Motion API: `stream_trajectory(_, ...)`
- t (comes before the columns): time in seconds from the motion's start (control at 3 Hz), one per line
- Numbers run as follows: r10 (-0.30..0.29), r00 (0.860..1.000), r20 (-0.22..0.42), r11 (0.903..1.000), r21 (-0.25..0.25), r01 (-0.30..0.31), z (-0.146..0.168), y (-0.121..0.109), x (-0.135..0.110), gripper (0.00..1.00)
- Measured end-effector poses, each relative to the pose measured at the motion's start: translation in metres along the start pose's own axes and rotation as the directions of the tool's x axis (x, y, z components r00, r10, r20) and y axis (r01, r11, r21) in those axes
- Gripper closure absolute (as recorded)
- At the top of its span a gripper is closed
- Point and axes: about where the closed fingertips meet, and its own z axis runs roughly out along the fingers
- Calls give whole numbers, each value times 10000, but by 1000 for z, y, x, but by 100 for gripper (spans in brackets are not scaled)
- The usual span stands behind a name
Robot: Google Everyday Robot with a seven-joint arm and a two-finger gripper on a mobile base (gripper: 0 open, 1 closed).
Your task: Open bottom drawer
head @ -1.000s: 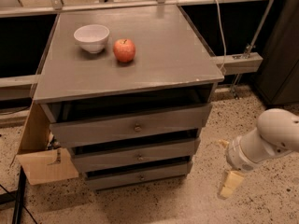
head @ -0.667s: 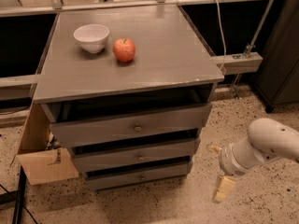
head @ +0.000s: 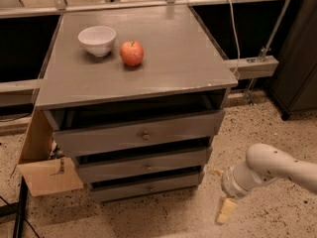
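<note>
The grey cabinet [head: 138,78] has three drawer fronts. The bottom drawer [head: 148,187] is the slimmest front, near the floor, with a small round knob [head: 150,188] at its centre; it stands pulled out about as far as the two above. My gripper [head: 223,195] hangs low at the right of the cabinet, just off the bottom drawer's right end and apart from it. One pale fingertip [head: 226,210] points down toward the floor.
A white bowl [head: 97,40] and a red apple [head: 132,53] sit on the cabinet top. A cardboard box [head: 42,160] stands against the cabinet's left side. A dark cabinet [head: 297,48] stands at far right. Speckled floor lies in front.
My arm and gripper have moved left and down, closer to the cabinet's lower right corner. The drawers have not moved.
</note>
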Motion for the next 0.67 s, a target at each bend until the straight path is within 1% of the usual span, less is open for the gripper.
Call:
stream_trajectory(0.33, -1, 10000, -3, 10000, 0, 1, 0, 0, 0, 0)
stream_trajectory(0.67, -68, 9997, -233, 10000, 22, 68, 15, -7, 14, 0)
